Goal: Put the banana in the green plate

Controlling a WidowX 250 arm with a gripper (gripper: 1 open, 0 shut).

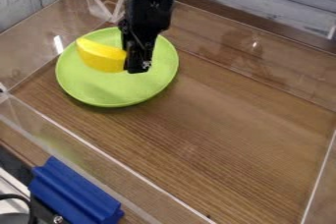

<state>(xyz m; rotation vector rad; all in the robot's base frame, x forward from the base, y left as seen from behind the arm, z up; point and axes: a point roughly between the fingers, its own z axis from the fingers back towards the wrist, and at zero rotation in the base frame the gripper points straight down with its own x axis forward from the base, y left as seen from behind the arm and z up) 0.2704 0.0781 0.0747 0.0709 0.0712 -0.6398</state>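
The yellow banana (pixel 97 53) hangs low over the left part of the lime-green plate (pixel 132 88), which sits at the back left of the wooden table. My black gripper (pixel 136 63) comes down from above and is shut on the banana's right end. Whether the banana touches the plate surface is hard to tell. The arm hides the plate's far rim.
Clear plastic walls (pixel 171 164) enclose the wooden tabletop. A blue block (pixel 73 200) lies outside the front wall at the lower left. Open wood surface (pixel 250 100) stretches to the right of the plate.
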